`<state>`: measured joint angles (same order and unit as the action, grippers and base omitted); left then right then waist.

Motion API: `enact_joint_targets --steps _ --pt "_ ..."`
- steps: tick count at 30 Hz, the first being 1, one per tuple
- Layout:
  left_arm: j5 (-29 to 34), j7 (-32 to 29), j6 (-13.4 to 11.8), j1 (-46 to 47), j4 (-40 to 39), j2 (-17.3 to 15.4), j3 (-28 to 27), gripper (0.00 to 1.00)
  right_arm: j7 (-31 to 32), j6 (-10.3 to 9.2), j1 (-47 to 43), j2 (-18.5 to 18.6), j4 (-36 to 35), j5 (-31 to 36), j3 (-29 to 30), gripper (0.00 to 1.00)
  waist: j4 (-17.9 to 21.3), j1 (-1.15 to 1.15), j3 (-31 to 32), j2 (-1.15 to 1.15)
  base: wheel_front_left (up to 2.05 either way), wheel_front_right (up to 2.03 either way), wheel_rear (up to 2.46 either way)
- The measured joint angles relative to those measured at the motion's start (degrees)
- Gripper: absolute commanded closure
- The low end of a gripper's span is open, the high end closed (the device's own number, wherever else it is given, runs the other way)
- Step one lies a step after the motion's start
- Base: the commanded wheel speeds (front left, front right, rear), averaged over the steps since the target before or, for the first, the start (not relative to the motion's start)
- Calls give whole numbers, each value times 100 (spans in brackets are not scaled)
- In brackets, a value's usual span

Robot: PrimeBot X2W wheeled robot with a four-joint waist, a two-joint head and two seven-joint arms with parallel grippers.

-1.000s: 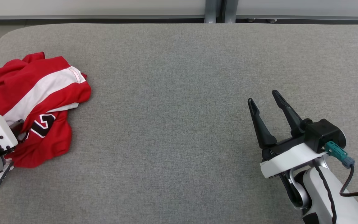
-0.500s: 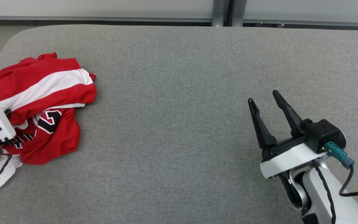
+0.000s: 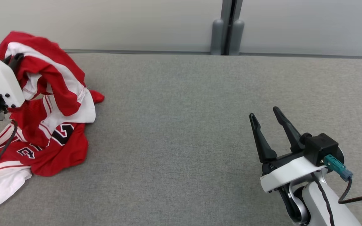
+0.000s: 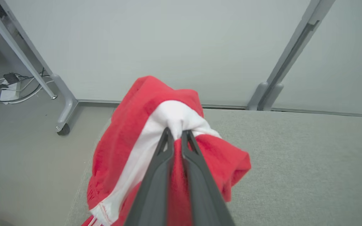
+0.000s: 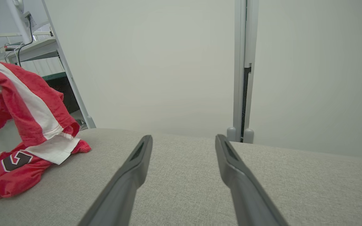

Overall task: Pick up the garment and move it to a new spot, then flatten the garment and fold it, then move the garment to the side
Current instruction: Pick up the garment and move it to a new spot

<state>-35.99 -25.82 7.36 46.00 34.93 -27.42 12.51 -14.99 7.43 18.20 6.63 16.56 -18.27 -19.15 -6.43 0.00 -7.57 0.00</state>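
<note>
The garment is a red jersey (image 3: 62, 153) of soft knit cloth with broad white bands edged in red stitching. It sits at the left end of the desk (image 3: 181, 131), partly lifted. The upper folds hang bunched in the air from the left gripper (image 4: 175, 134). The lower part lies crumpled on the desk, and a white hem trails toward the near edge. The left jaws are clenched on a gathered white band of the cloth, with red fabric spilling to either side of the long dark fingers (image 4: 156, 175).

On the lying part there is a black figure outlined in white, angular like a 2 or a 7, and smaller black lettering beside it that is too creased to read.

The desk top is covered in grey woven fabric with a fine fleck. The right gripper (image 3: 263, 112) hovers over the right end, well apart from the jersey. Its tapered jaws are spread wide with nothing between them. Behind the desk stand smooth pale partition panels joined by a grey metal post (image 3: 229, 31).
</note>
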Motion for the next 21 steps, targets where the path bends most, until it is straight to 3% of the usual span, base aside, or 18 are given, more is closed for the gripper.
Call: enact_joint_targets --steps 3,9,17,21 --pt "10 -73 0 -56 -625 -105 174 100 -1 0 -65 -58 15 -29 8 0 147 0 138 0 0 0 0" --pt "-33 -298 -25 -249 -1927 70 489 100 0 0 -180 -82 29 -30 89 0 562 0 338 0 0 0 0" --pt "111 -341 -275 -755 -2963 439 901 100 -1 0 -210 -42 -81 20 266 0 1243 0 370 0 0 0 0" --pt "208 -32 -480 -1138 -3130 860 1134 100 -1 0 -214 -21 -154 43 371 0 1542 0 277 0 0 0 0"
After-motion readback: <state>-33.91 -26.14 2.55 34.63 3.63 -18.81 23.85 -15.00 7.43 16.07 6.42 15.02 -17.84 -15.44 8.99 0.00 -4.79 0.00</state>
